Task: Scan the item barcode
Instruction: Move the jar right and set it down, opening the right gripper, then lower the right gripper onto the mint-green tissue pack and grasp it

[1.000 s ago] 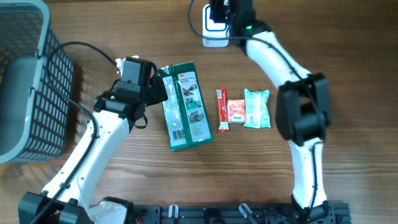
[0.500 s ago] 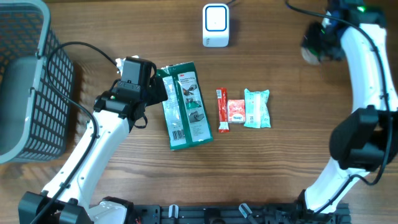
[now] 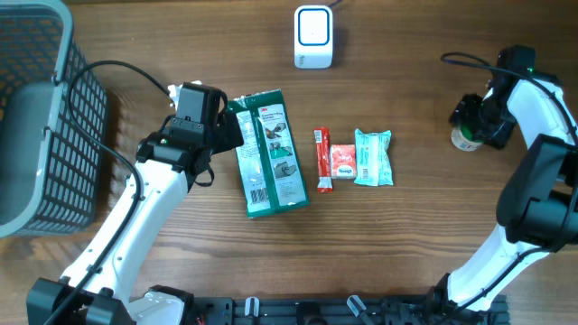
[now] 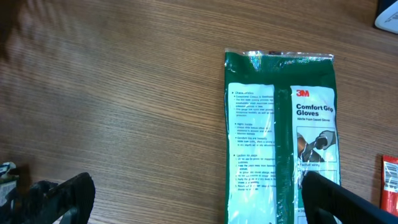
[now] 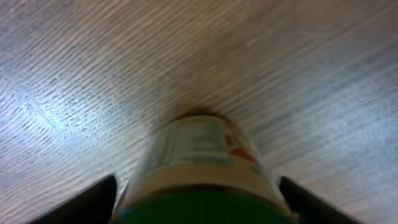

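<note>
A jar with a green lid (image 3: 465, 137) stands on the wood at the far right. My right gripper (image 3: 477, 122) is over it. In the right wrist view the jar (image 5: 199, 155) fills the space between the fingers of the right gripper (image 5: 199, 193), with a narrow gap on each side, so the gripper is open. The white scanner (image 3: 313, 36) sits at the top middle. My left gripper (image 3: 230, 134) hovers open over the left edge of a green glove package (image 3: 268, 152). In the left wrist view, one finger of the left gripper (image 4: 196, 186) is over the package (image 4: 280, 137).
A red stick packet (image 3: 322, 160), a pink packet (image 3: 342, 161) and a teal packet (image 3: 373, 157) lie in a row at mid-table. A grey mesh basket (image 3: 36, 117) stands at the far left. A cable runs over the left arm.
My right arm swung from the scanner at the top across to the far right and came down with the jar. Its jaws have widened off the jar. The left arm has not moved.
</note>
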